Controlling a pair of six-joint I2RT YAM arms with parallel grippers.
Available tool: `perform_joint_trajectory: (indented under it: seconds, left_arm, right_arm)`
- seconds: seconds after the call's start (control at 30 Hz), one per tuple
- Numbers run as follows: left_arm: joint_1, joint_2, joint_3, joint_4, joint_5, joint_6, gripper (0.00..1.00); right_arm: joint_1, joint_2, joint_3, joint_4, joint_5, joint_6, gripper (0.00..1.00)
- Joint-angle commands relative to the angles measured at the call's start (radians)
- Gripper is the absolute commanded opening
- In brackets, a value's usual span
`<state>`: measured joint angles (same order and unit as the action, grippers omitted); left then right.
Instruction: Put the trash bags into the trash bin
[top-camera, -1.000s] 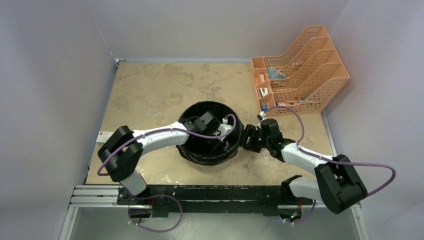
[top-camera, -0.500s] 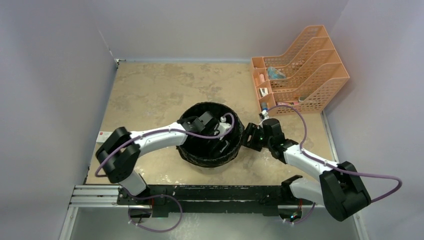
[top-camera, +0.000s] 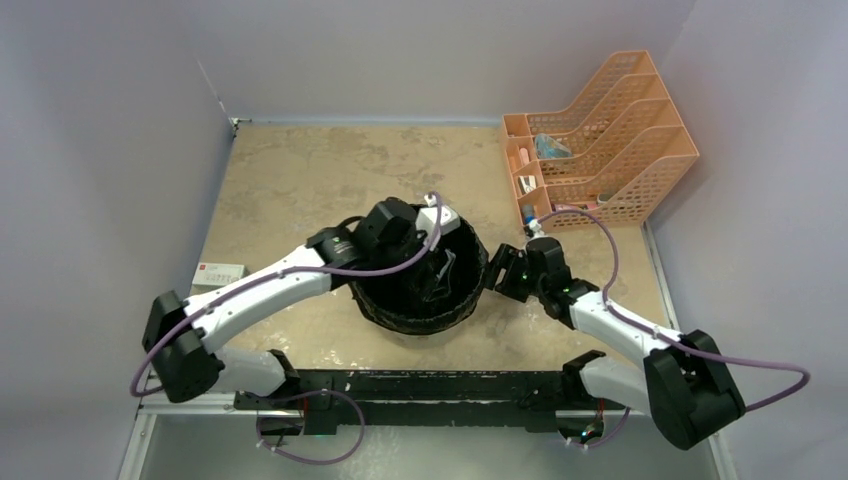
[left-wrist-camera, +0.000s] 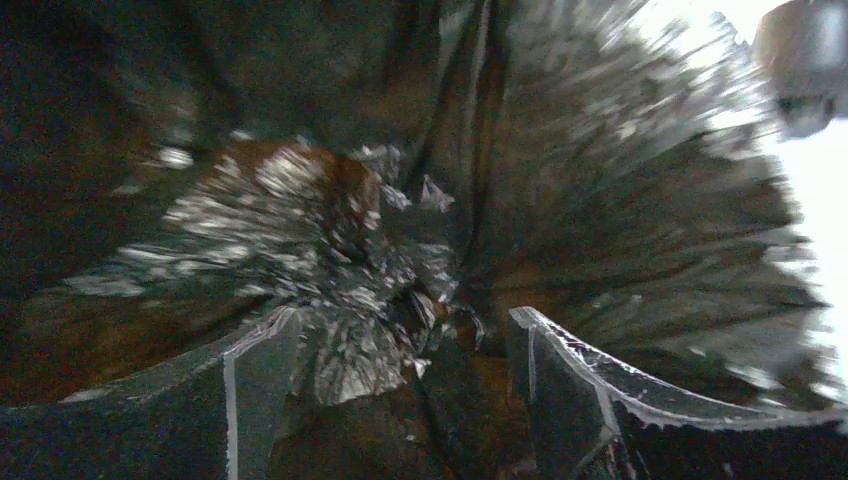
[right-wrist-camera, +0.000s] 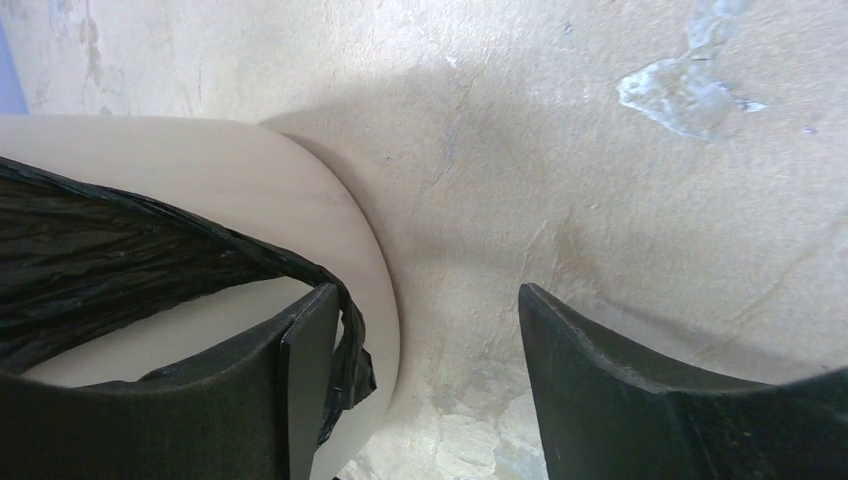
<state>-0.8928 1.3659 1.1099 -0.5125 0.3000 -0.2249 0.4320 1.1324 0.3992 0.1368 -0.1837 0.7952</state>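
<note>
The black glossy trash bag (top-camera: 400, 300) lines the trash bin and is folded over its rim. In the right wrist view the bin's cream wall (right-wrist-camera: 240, 175) shows under the bag's hanging edge (right-wrist-camera: 150, 250). My left gripper (top-camera: 438, 262) reaches down into the bin from its far-left rim. Its jaws are open, with crinkled film (left-wrist-camera: 330, 230) lying below and between them (left-wrist-camera: 400, 320); that view is blurred. My right gripper (top-camera: 497, 272) stands open outside the bin's right wall (right-wrist-camera: 420, 300). Its left finger (right-wrist-camera: 305, 345) is against the bag's loose edge, with that edge, part of the bin's wall and bare table between the fingers.
An orange mesh desk organiser (top-camera: 600, 140) with small items stands at the back right. A small white and red box (top-camera: 220, 272) lies at the table's left edge. Lilac walls close in the left, back and right sides.
The left arm has risen, and its wrist has swung to the bin's far-left rim with the jaws spread wider. The right gripper has opened slightly and barely shifted.
</note>
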Motion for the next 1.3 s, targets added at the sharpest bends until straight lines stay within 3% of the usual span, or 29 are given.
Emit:
perform_joint_trajectory:
  seconds: [0.0, 0.2, 0.5, 0.7, 0.87, 1.07, 1.27]
  left_arm:
    - [-0.004, -0.146, 0.096, 0.027, -0.2, -0.008, 0.79]
    - [-0.003, -0.306, 0.107, 0.046, -0.419, -0.092, 0.86]
    - [0.024, -0.412, 0.077, -0.087, -0.739, -0.248, 0.89]
    - [0.268, -0.432, 0.074, -0.174, -0.607, -0.314, 0.91]
    - [0.4, -0.489, 0.028, -0.256, -0.533, -0.396, 0.96]
    - [0.432, -0.575, -0.111, -0.349, -0.575, -0.559, 1.0]
    - [0.436, -0.581, -0.171, -0.38, -0.552, -0.597, 1.0]
  right_arm:
    - [0.003, -0.079, 0.07, -0.077, 0.114, -0.001, 0.72]
    - [0.002, -0.203, 0.11, -0.192, 0.264, 0.046, 0.85]
    - [0.002, -0.492, 0.016, -0.103, 0.374, 0.0, 0.86]
    - [0.002, -0.685, -0.035, -0.035, 0.317, -0.045, 0.86]
    - [0.002, -0.77, -0.056, -0.044, 0.301, -0.022, 0.86]
    - [0.003, -0.772, -0.063, -0.085, 0.238, 0.024, 0.86]
    - [0.002, -0.694, -0.049, -0.129, 0.223, 0.053, 0.86]
